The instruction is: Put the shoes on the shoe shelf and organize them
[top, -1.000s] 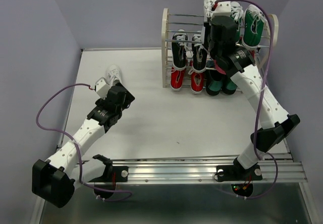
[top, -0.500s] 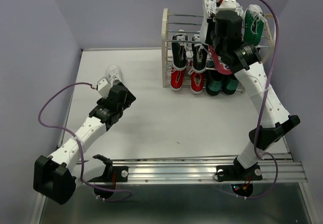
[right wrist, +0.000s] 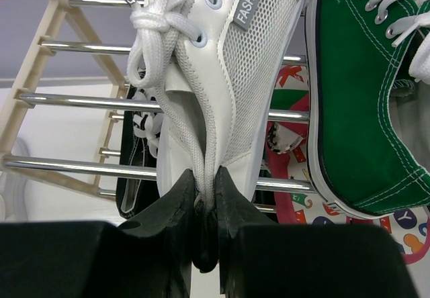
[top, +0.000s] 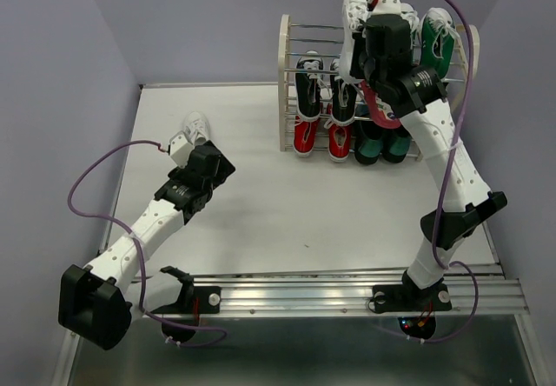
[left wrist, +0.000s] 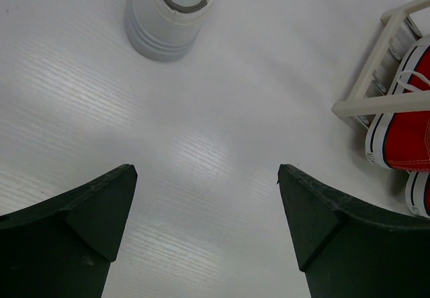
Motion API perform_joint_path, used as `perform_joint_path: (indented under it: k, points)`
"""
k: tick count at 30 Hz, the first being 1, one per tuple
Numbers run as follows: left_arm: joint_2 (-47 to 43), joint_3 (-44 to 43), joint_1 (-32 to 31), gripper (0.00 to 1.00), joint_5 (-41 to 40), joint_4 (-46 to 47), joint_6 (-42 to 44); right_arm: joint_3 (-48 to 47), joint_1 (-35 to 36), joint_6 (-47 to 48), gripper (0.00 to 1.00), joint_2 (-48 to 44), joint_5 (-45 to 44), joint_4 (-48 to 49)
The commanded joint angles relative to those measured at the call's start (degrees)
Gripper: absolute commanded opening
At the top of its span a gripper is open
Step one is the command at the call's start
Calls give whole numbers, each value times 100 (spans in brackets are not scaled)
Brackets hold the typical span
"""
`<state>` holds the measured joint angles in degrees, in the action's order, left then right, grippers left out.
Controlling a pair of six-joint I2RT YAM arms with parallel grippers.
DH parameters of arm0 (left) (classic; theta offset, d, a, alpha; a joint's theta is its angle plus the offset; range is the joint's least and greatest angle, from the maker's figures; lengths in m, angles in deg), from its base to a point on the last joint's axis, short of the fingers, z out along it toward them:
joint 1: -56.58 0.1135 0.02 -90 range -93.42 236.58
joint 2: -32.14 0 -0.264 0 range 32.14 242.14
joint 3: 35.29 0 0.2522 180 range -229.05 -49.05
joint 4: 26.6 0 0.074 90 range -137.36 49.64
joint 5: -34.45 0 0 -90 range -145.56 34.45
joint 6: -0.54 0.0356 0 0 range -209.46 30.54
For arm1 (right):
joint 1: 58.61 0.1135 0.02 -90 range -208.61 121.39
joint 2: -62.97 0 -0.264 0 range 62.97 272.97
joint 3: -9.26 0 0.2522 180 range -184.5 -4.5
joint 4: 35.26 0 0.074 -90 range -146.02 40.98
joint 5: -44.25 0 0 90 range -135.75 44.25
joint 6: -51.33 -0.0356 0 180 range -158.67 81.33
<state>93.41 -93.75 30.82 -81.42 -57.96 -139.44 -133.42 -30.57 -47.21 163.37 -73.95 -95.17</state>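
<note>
The table is a plain white sheet with a faint ribbed grain and a soft glare patch under the left wrist camera. Pale lavender walls close in on its left, far and right sides. A metal rail runs along the near edge and carries both arm bases. Purple cables loop off each arm.

The shelf stands at the far right of the table. Black shoes hang above red shoes in its left half. Green sneakers sit on its top right, with another green pair low down and pink flip-flops between them.

The right gripper is raised at the top of the shelf, its fingers nearly together. They pinch the white shoe at the rim of its opening, below the laces. The shoe points toe-up just left of the upper green sneakers, in front of the rods. Whether it rests on them cannot be told.

The left gripper hovers low over the left side of the table with its fingers spread wide and nothing between them. The second white shoe lies on the table just beyond it, towards the far left corner and well apart from the shelf.
</note>
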Motion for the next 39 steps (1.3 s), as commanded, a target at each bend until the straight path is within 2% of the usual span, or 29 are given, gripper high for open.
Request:
perform_joint_path:
  k: [1,10,17,26,29,30,31,32,34,35,39]
  points:
    - [42,-240,27,99,-59,117,111,-449,-61,-174,14,-73,79,282]
    - [77,-214,18,99,-50,117,111,-476,-114,-245,21,-3,-167,291]
    - [51,-223,18,99,-76,99,102,-450,-114,-192,34,67,-150,291]
    - [42,-223,36,99,-147,73,85,-344,-114,-148,44,41,-89,335]
    - [60,-249,36,99,-173,73,76,-300,-114,-131,52,15,-62,344]
    - [77,-275,53,99,-199,64,76,-257,-114,-105,62,-3,-53,352]
    - [95,-293,71,99,-225,38,84,-239,-114,-87,67,-12,-19,361]
    - [112,-345,97,99,-243,29,85,-212,-114,-52,78,-46,-18,396]
    - [182,-407,150,99,-243,20,128,-186,-114,1,87,-99,8,423]
    - [226,-485,228,99,-243,29,163,-160,-114,53,100,-152,52,466]
    - [595,-670,474,99,-200,178,304,-10,-114,255,100,-380,227,607]
